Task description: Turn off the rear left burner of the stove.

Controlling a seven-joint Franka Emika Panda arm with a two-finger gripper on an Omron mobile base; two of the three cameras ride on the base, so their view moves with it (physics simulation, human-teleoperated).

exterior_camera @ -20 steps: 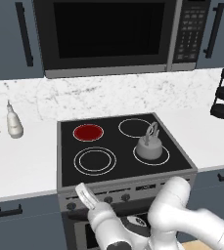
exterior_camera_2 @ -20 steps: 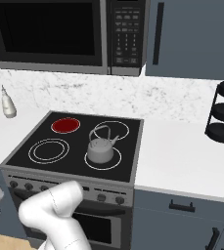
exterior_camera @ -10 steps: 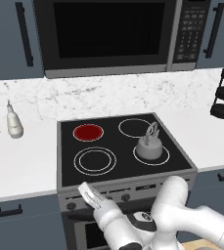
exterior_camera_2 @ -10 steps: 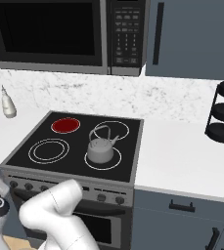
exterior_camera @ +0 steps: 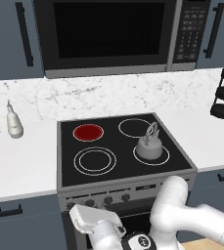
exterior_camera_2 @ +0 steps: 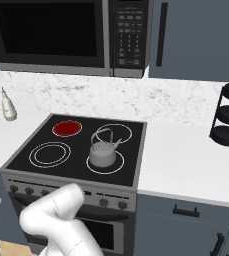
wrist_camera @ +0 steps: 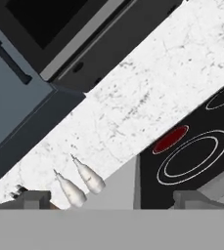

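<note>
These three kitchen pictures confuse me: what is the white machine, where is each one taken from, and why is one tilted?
The white machine is a robot arm on a driving base. Two cameras behind it look down on the stove from left and right. The tilted picture comes from a camera on its hand, above the claw, which holds nothing. On the cooktop the rear left burner glows red and a grey kettle sits front right. Two white bottles stand on the counter, under a microwave.

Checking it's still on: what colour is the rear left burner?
Solid red, the small round rear left burner; clearest in the left base view.
</note>
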